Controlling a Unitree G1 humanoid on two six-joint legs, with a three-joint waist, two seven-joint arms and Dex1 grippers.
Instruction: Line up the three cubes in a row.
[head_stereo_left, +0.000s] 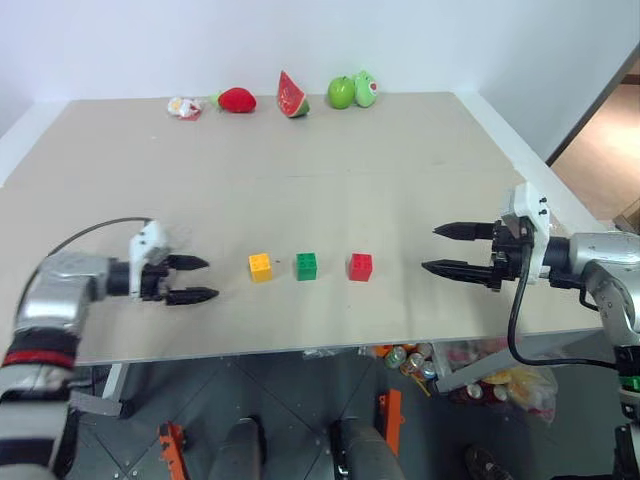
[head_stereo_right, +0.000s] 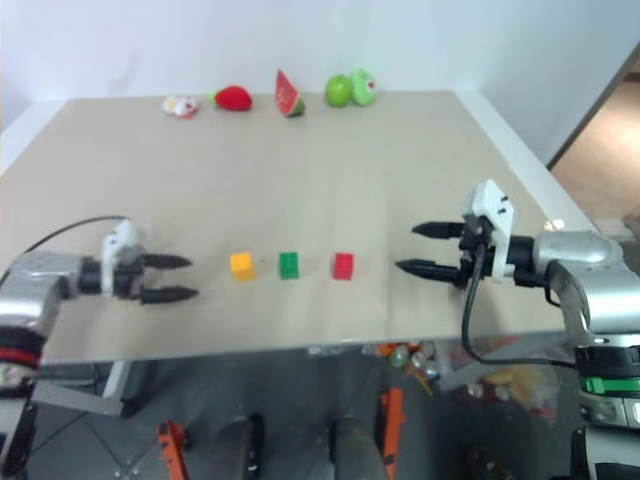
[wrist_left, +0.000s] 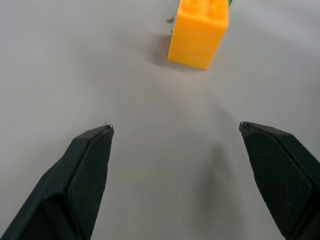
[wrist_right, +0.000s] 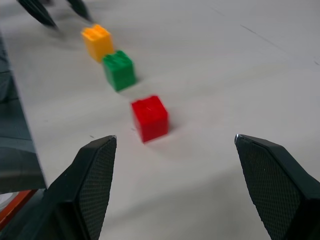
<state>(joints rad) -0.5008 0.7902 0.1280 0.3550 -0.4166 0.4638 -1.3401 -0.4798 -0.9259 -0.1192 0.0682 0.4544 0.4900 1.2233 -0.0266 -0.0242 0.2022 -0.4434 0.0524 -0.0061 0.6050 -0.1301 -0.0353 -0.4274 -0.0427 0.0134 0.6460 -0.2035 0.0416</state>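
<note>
Some way in from the table's near edge, we found the three cubes standing in one straight row running left to right, each apart from its neighbour by a small gap. We noted the yellow-orange cube (head_stereo_left: 260, 267) at the left end, the green cube (head_stereo_left: 306, 266) in the middle and the red cube (head_stereo_left: 360, 266) at the right end, all upright with studs on top.

We observed the left gripper (head_stereo_left: 198, 279) to the left of the row, level with it and pointing toward the yellow-orange cube, with a clear stretch of table between its tips and that cube. Its two black fingers (wrist_left: 85, 170) stood well apart and held nothing.

We observed the right gripper (head_stereo_left: 440, 249) to the right of the row, pointing toward the red cube and set farther from it than the left gripper was from its cube. Its fingers (wrist_right: 90, 175) were likewise spread wide and held nothing.

Along the far edge of the table we recorded a row of toy fruits: a small white-and-red piece (head_stereo_left: 184, 107), a strawberry (head_stereo_left: 236, 99), a watermelon slice (head_stereo_left: 292, 95) and a green apple (head_stereo_left: 342, 92) with a second green piece (head_stereo_left: 366, 87) just beside it
</note>
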